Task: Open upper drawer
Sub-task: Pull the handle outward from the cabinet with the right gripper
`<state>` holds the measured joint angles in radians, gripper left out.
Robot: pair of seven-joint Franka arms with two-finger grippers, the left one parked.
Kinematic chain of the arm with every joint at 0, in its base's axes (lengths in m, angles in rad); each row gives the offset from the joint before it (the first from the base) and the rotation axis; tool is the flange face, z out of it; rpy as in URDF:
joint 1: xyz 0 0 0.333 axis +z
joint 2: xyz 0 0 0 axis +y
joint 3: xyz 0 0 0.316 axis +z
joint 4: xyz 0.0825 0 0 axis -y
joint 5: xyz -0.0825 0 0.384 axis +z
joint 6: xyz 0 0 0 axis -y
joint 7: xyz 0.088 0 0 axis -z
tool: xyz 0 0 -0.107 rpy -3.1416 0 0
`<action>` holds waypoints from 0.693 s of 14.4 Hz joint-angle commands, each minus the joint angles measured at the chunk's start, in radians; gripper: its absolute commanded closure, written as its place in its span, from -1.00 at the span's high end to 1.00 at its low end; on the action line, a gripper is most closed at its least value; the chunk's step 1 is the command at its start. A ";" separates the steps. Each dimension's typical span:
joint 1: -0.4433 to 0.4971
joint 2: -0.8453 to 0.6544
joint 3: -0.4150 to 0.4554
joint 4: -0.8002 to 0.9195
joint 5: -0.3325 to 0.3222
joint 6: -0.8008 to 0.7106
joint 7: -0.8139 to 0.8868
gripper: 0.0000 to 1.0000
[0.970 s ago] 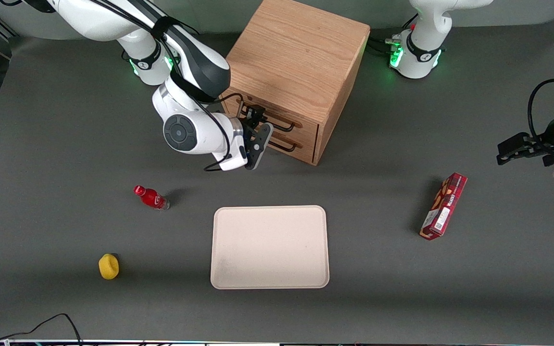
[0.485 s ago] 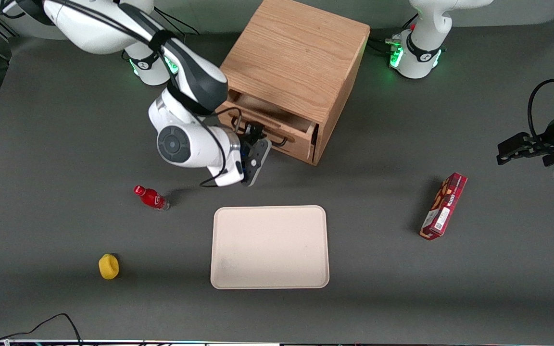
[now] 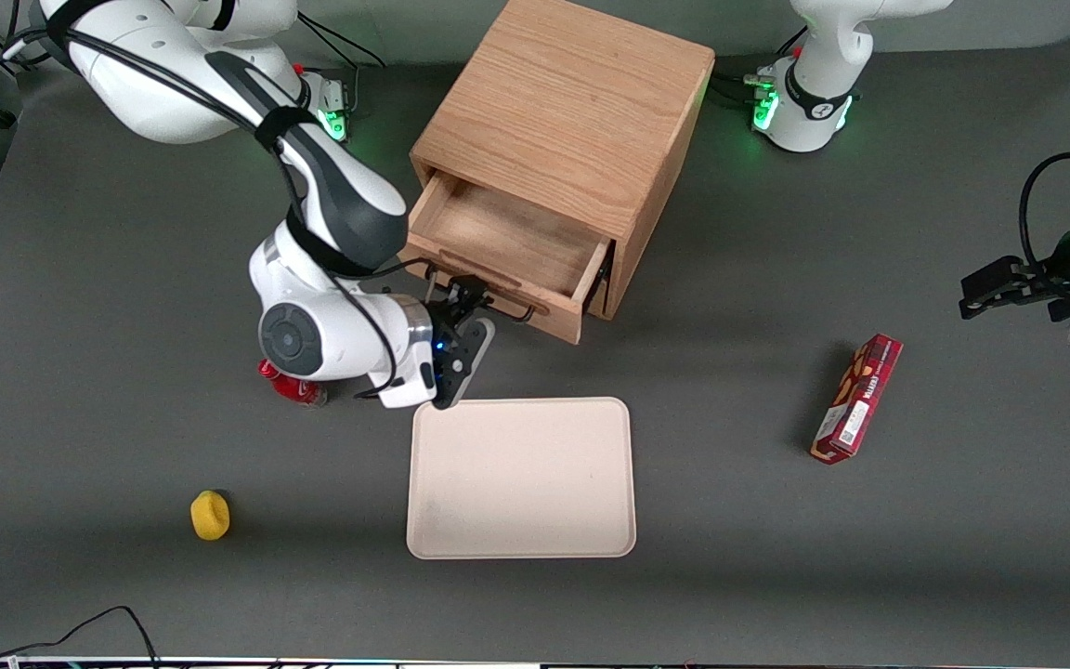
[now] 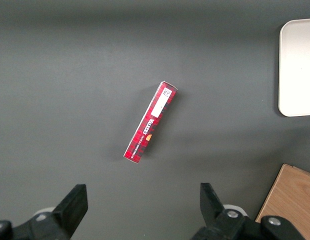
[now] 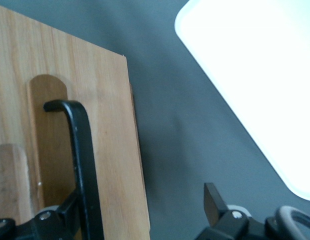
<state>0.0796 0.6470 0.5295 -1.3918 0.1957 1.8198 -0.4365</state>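
The upper drawer of the oak cabinet stands pulled well out toward the front camera, and its wooden tray is bare inside. Its black bar handle runs along the drawer front. My right gripper is at the working arm's end of that handle. In the right wrist view the gripper is open, its fingers wide apart. One finger sits against the black handle next to the drawer front; the other hangs over the table. The lower drawer is hidden under the open one.
A cream tray lies nearer the front camera than the drawer, close to my wrist. A red bottle is partly hidden under my arm. A yellow object lies nearer the camera. A red box lies toward the parked arm's end.
The upper drawer went from shut to far open. My gripper moved toward the front camera with the handle, and my wrist now covers part of the red bottle.
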 commanded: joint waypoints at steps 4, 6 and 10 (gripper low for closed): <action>0.008 0.105 -0.003 0.138 -0.064 -0.051 0.009 1.00; 0.008 0.121 -0.022 0.177 -0.065 -0.065 0.007 1.00; 0.008 0.143 -0.065 0.230 -0.068 -0.071 -0.022 1.00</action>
<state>0.0773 0.7510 0.4831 -1.2353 0.1508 1.7809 -0.4400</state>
